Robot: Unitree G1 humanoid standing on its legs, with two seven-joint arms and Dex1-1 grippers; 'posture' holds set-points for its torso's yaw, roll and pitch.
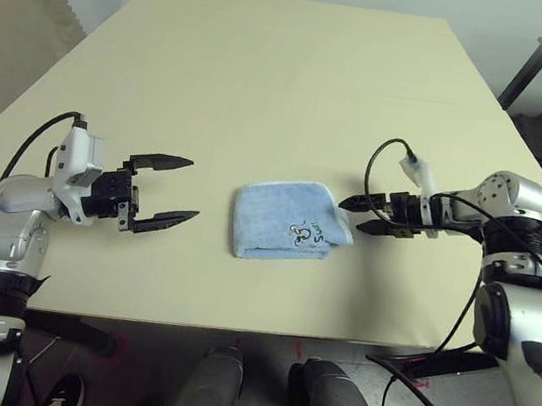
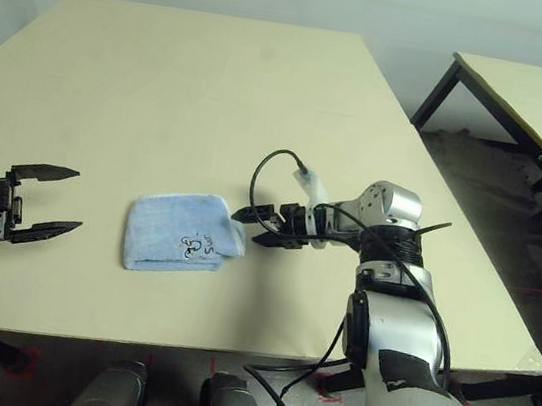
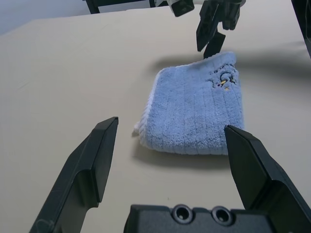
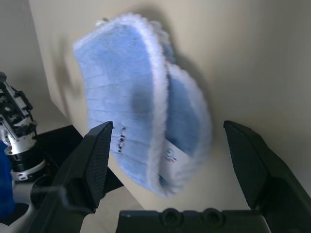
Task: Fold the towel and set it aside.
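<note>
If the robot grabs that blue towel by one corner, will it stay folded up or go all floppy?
Probably floppy: the towel is soft terry cloth, folded in loose layers, so lifting one corner would likely let it droop and unfold. It looks small and light. Its fuzzy pile should grip the table, so a push may bunch it rather than slide it.

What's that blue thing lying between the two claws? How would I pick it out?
Find the big pale table; near its front edge, midway between the robot's arms, lies the towel. It is a small light-blue terry cloth, folded into a thick pad, with white stitched edging and a small dark embroidered mark near the right claw. It is the only soft, coloured thing on the tabletop.
</note>
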